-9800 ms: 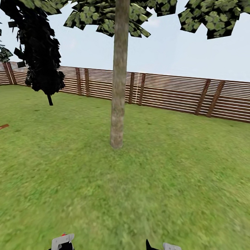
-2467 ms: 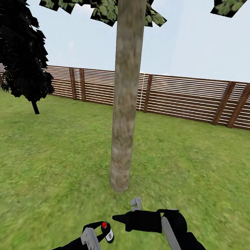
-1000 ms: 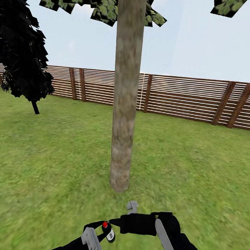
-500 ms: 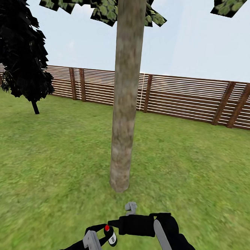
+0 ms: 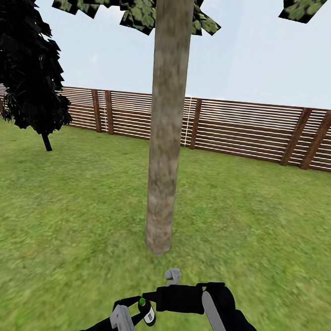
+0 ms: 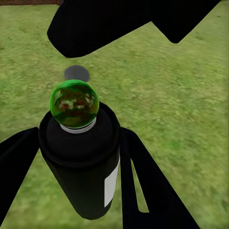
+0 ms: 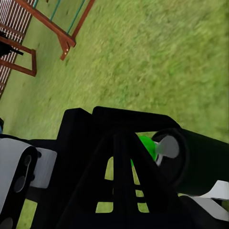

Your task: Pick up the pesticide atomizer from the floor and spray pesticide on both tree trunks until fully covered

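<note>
One tree rises straight ahead in the head view, its thick grey-brown tree trunk [image 5: 165, 135] standing on the garden grass. No pesticide specks show on the bark. My left gripper [image 5: 141, 309] is shut on the pesticide atomizer [image 5: 147, 312], a small dark can with a white label held upright low in front of the trunk. In the left wrist view the atomizer [image 6: 78, 157] sits between my fingers [image 6: 138, 167], and its round top glows green. My right gripper [image 5: 148, 296] is shut, its tip against the atomizer's head. The right wrist view shows that green head [image 7: 147, 145] just beyond its fingers.
A brown slatted fence [image 5: 258, 130] closes the lawn behind the tree. A near-black conifer [image 5: 31, 65] stands at the far left. A red-brown wooden frame [image 7: 52, 33] shows on the grass in the right wrist view. Open grass surrounds the trunk.
The atomizer's top mark has turned from red to green. My right gripper slid left and down onto the atomizer's head. Ten seconds ago the tree was farther off; the view has since closed in.
</note>
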Motion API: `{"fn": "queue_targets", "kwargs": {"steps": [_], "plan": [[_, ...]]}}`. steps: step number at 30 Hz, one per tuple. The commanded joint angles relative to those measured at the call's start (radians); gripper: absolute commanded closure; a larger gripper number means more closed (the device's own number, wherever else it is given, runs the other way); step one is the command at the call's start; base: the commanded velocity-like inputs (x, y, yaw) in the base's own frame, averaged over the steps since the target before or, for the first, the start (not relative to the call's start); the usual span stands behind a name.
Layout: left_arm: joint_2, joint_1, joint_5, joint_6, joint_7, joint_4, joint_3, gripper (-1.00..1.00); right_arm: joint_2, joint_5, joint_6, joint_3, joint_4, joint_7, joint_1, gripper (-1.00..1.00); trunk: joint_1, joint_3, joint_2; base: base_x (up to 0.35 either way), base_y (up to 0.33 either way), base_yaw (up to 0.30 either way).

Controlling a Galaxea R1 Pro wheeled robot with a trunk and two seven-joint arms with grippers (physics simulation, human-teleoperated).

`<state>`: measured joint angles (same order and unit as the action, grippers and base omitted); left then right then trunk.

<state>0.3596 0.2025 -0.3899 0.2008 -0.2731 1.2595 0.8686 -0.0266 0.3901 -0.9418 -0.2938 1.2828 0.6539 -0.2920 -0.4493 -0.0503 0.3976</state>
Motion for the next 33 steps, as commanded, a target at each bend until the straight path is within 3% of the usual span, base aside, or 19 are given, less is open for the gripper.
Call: {"fn": "queue_targets", "kwargs": {"steps": [1, 12, 17, 20, 25, 27, 29, 31, 33], "plan": [[0.001, 0.002, -0.01, 0.002, -0.002, 0.0, 0.003, 1.0, -0.001, -0.002, -0.005, 0.001, 0.0, 0.003, -0.001, 1.0, -0.001, -0.002, 0.002, 0.0, 0.0, 0.0], [0.0, 0.003, -0.01, 0.0, 0.001, -0.005, 0.003, 1.0, 0.0, -0.002, -0.001, 0.006, 0.003, 0.009, -0.001, 1.0, -0.001, -0.002, 0.002, 0.0, 0.0, 0.0], [-0.001, 0.003, -0.01, -0.002, 0.002, -0.013, 0.003, 1.0, 0.011, -0.002, -0.003, 0.022, 0.081, 0.012, 0.001, 1.0, -0.001, -0.002, 0.002, 0.0, 0.0, 0.0], [-0.001, 0.003, -0.011, -0.003, 0.003, -0.015, 0.003, 1.0, 0.018, -0.002, -0.009, 0.068, 0.135, 0.011, 0.004, 1.0, -0.001, -0.002, 0.002, 0.0, 0.0, 0.0], [-0.001, 0.004, -0.011, -0.005, 0.005, -0.019, 0.002, 1.0, 0.08, -0.005, -0.01, 0.17, 0.242, 0.0, 0.008, 1.0, -0.001, -0.002, 0.002, 0.0, 0.0, 0.0], [-0.002, 0.005, -0.011, -0.023, 0.007, -0.02, 0.001, 1.0, 0.086, -0.019, -0.002, 0.194, 0.287, -0.088, 0.011, 1.0, -0.001, -0.002, 0.002, 0.0, 0.0, 0.0], [-0.003, 0.006, -0.015, -0.121, 0.01, -0.017, -0.003, 1.0, 0.086, -0.032, 0.04, 0.2, 0.305, -0.275, 0.013, 1.0, -0.001, -0.002, 0.002, 0.0, 0.0, 0.0], [-0.026, 0.012, -0.022, -0.281, 0.032, -0.014, -0.013, 1.0, 0.085, -0.061, 0.185, 0.195, 0.295, -0.477, 0.054, 1.0, -0.001, -0.002, 0.002, 0.0, 0.0, 0.0], [-0.082, 0.031, -0.028, -0.455, 0.119, -0.009, -0.054, 1.0, 0.082, -0.121, 0.414, 0.163, 0.231, -0.604, 0.145, 1.0, -0.001, -0.002, 0.002, 0.0, 0.0, 0.0]]}}
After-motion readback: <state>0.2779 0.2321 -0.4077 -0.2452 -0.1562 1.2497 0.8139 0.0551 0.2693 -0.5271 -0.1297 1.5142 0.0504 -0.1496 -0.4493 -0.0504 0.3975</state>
